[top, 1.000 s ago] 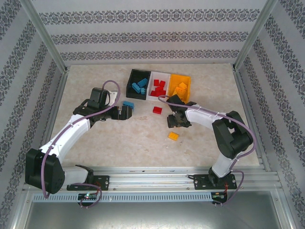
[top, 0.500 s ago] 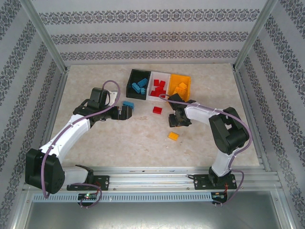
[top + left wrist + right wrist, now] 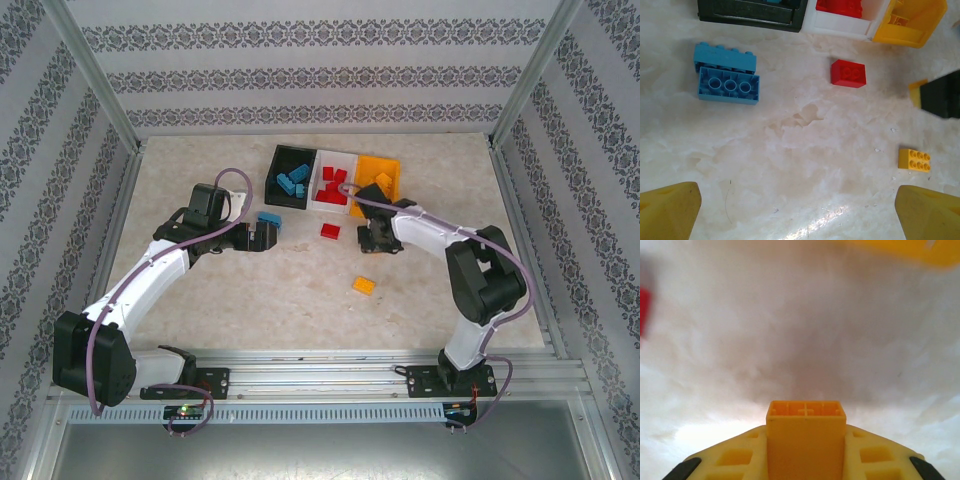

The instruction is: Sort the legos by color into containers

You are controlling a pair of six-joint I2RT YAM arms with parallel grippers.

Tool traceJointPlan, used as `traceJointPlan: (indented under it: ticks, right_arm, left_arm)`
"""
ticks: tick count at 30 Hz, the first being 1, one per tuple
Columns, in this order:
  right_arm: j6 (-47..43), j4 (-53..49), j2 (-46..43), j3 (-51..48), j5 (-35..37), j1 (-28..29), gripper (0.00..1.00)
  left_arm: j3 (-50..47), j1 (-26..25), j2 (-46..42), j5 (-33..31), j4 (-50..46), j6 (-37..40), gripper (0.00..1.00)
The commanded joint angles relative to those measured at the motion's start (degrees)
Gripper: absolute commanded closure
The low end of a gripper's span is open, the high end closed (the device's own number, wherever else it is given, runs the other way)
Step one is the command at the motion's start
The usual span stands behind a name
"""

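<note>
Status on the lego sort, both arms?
Left gripper open, hovering near two blue bricks. Right gripper shut on orange brick, near orange bin. Loose on table: red brick, second orange brick.

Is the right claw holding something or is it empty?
Holding something: an orange brick sits pinched in the right claw.

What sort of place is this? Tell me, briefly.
Probably a robot test cell: patterned panels in an aluminium frame, left arm and right arm bolted to a rail, three sorting bins on a marble-look tabletop.
</note>
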Motion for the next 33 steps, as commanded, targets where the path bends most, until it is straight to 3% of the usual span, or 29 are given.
traceJointPlan:
  ticks: [1, 7, 9, 12, 14, 20, 23, 29, 33]
  right_arm:
    - [-0.6, -1.3, -0.9, 9.2, 2.6, -2.4, 0.74]
    - [-3.0, -5.1, 11.2, 29.0, 4.9, -6.0, 0.73]
    - [-3.5, -6.2, 14.8, 34.7, 6.0, -6.8, 0.68]
    - [-4.2, -7.8, 19.4, 40.4, 6.5, -7.6, 0.41]
    - [-4.8, -8.5, 19.7, 41.2, 7.4, -7.3, 0.3]
    - [-5.1, -2.2, 3.9, 21.5, 8.9, -3.4, 0.24]
    - [-2.7, -2.8, -4.3, 10.8, 0.5, -1.4, 0.24]
    - [-2.4, -10.8, -11.7, -3.6, -4.3, 6.6, 0.24]
    - [-2.8, -12.3, -12.0, -8.3, -6.5, 9.4, 0.24]
  left_arm:
    - [1.4, 0.1, -1.1, 0.8, -1.1, 0.3, 0.0]
    - [1.6, 0.1, -0.9, 0.5, -1.4, 0.6, 0.0]
    - [1.6, 0.0, -0.9, 0.2, -1.5, 0.7, 0.0]
    - [1.6, 0.0, -0.8, 0.1, -1.5, 0.7, 0.0]
    - [1.7, 0.0, -0.6, 0.0, -1.6, 0.7, 0.0]
    - [1.7, 0.0, -0.4, 0.0, -1.7, 0.7, 0.0]
    - [1.8, 0.2, -0.2, 0.5, -1.4, 0.4, 0.0]
    - [1.5, 0.1, -0.7, 1.1, -1.0, -0.1, 0.0]
    - [1.4, 0.1, -0.8, 1.6, -0.8, -0.3, 0.0]
